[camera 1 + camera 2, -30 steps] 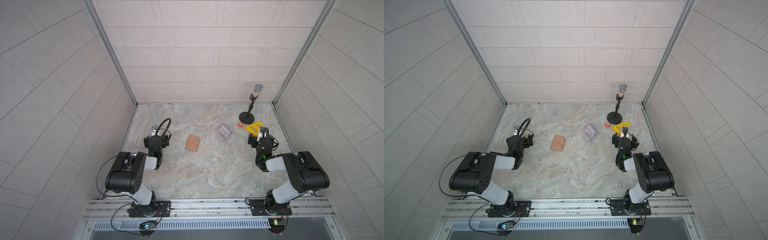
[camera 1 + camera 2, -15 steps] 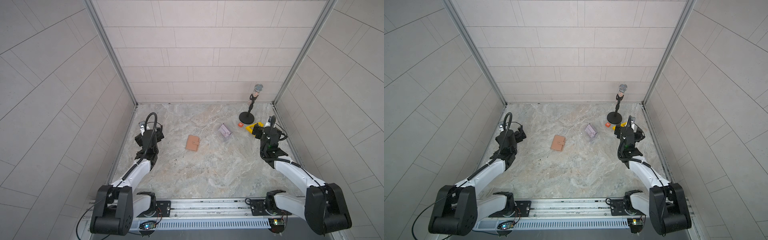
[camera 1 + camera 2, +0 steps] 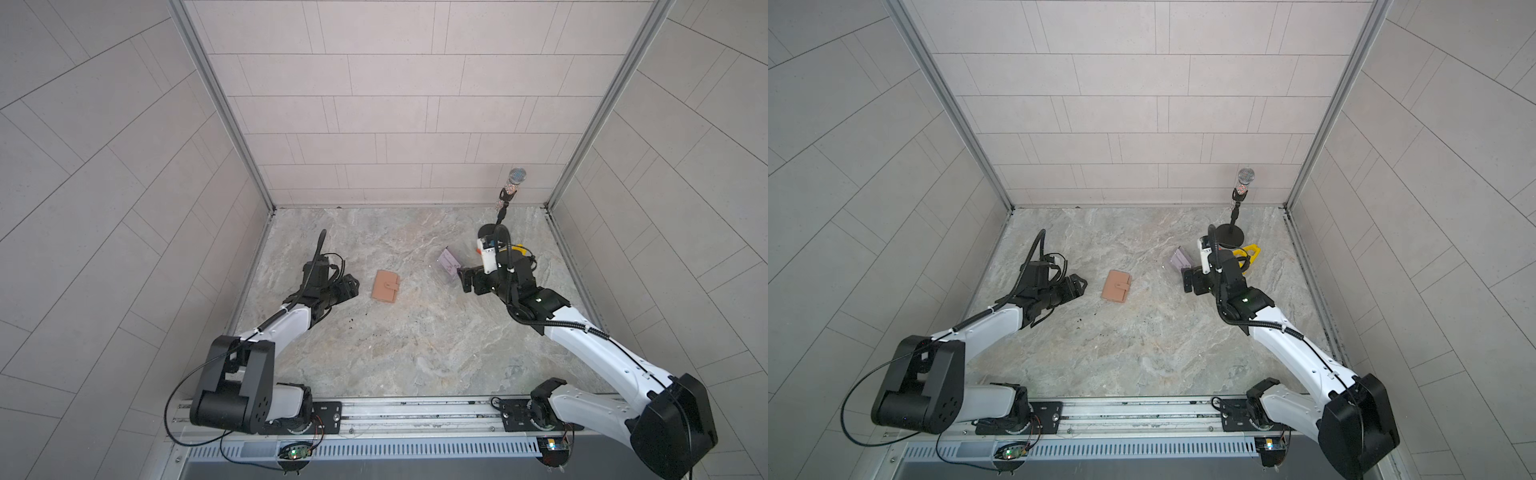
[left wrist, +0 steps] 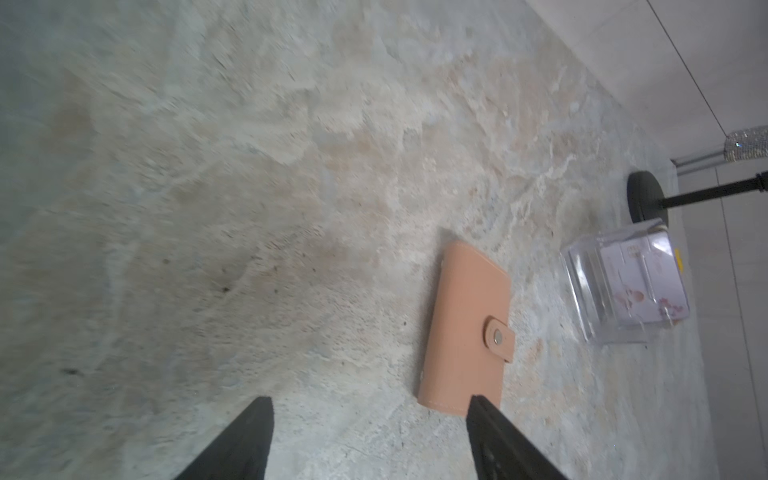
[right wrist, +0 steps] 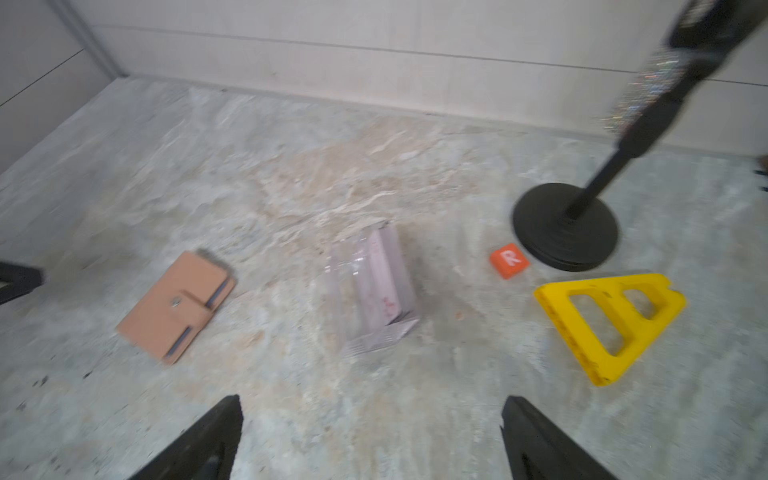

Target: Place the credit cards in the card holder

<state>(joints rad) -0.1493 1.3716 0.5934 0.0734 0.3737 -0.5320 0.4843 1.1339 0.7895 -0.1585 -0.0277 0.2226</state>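
Top views, both: beige marble-look floor (image 3: 395, 353), grey tiled walls (image 3: 395, 104). Card holder (image 3: 386, 285) snapped shut, frame centre-left; credit cards (image 4: 640, 286) in clear box (image 3: 449, 262) centre-right. L gripper (image 4: 369, 399) & R gripper (image 5: 372, 398): jaws spread, empty.

A grey-beige marbled tabletop (image 3: 415, 365) is enclosed by tiled walls on three sides. Near its middle, the closed tan-pink card holder (image 3: 386, 285) is laid flat with its snap tab fastened. Well apart from it, toward the right, a clear plastic box (image 3: 448, 262) is set down. Beyond the box, a small orange square tile (image 5: 508, 260) is placed just beside the round black base of a microphone stand (image 5: 565, 232). A yellow triangular frame (image 5: 606, 320) is laid flat near both. A few dark specks (image 4: 225, 289) are scattered near the card holder.
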